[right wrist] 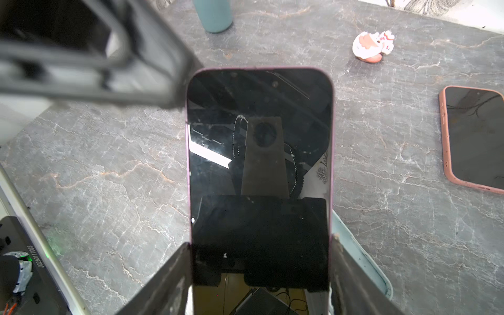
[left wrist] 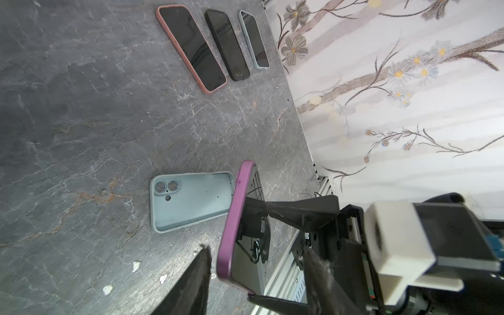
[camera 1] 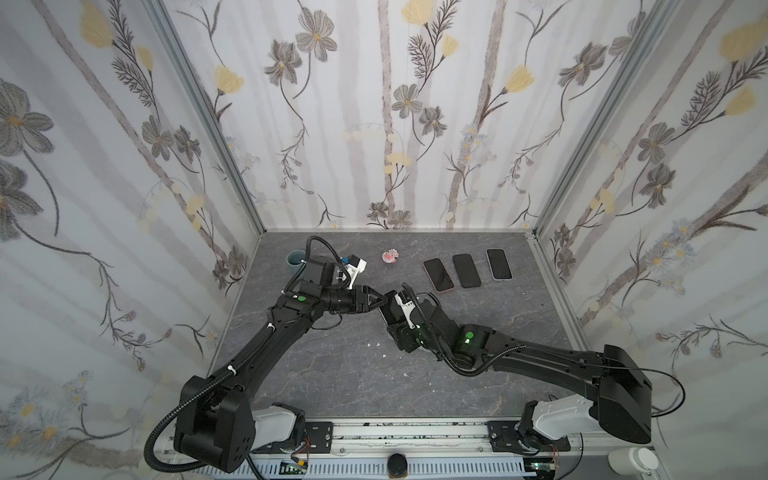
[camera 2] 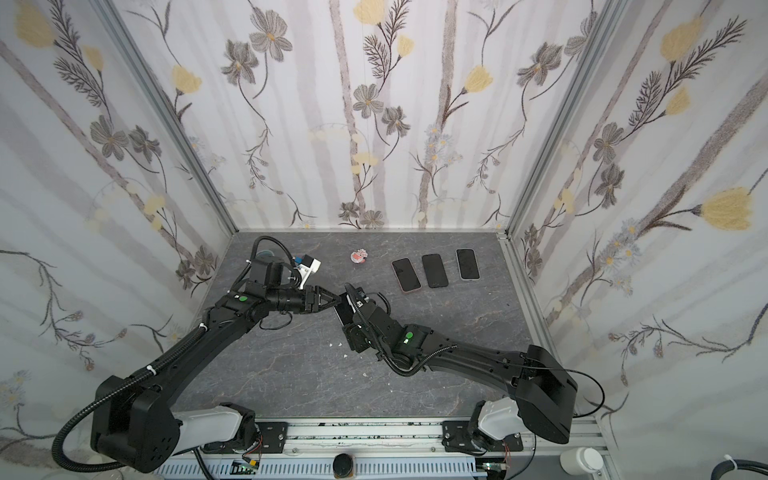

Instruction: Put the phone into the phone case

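The phone point(right wrist: 259, 152) has a purple rim and a dark screen. My right gripper point(right wrist: 260, 244) is shut on its long sides and holds it tilted above the table. The phone case point(left wrist: 191, 200), pale blue with round camera holes, lies open side up on the table just beyond the phone's lower end; its rim point(right wrist: 360, 261) shows under the phone. My left gripper point(left wrist: 256, 249) is open, with its fingers on either side of the phone's free end and a gap on both sides. In both top views the grippers point(camera 1: 380, 302) point(camera 2: 332, 302) meet mid-table and the right arm hides the case.
Three cased phones lie in a row at the back right: pink point(camera 1: 438, 274), black point(camera 1: 466, 271) and pale point(camera 1: 498, 264). A blue-grey cup point(camera 1: 295, 258) and a small red-and-white figurine point(camera 1: 390, 256) stand near the back wall. White crumbs point(camera 1: 376, 345) dot the table.
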You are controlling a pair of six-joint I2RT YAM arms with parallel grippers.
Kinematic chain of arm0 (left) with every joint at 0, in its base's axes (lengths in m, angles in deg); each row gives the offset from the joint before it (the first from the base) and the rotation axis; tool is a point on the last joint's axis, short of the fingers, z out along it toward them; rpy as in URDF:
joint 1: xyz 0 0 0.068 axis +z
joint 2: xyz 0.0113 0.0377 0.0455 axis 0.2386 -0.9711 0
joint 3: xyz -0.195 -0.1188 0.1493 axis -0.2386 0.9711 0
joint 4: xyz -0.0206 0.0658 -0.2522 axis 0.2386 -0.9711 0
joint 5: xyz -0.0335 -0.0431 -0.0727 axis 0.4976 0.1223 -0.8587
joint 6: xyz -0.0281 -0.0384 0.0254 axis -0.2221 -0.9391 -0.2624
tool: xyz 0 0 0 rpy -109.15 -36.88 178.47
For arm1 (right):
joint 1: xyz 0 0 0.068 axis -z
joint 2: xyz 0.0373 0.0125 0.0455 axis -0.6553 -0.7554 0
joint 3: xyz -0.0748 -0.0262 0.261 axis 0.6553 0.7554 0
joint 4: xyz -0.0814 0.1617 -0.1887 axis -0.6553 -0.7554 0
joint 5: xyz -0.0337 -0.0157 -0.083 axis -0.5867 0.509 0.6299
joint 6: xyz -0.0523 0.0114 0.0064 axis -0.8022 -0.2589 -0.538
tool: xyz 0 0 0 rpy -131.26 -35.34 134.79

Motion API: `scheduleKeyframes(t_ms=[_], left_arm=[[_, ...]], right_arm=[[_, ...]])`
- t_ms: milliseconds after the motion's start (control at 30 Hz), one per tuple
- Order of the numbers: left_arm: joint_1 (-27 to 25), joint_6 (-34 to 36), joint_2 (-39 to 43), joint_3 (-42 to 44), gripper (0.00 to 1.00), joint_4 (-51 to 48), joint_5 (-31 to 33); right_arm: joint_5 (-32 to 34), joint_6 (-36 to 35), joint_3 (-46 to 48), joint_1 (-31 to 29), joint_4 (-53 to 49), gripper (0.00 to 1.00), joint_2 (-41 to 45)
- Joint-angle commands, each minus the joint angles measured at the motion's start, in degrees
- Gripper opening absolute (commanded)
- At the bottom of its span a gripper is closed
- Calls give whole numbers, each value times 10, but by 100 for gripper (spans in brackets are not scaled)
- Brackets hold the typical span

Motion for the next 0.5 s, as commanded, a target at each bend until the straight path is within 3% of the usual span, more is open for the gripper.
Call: scheduleKeyframes(t_ms=[0, 467], left_arm=[[0, -5, -2, 3, 50, 13, -20], [0, -8, -4, 4, 7, 21, -36]], right_arm=[[-8, -8, 1, 0, 52, 36, 11], [-34, -7, -3, -1, 55, 37, 7]])
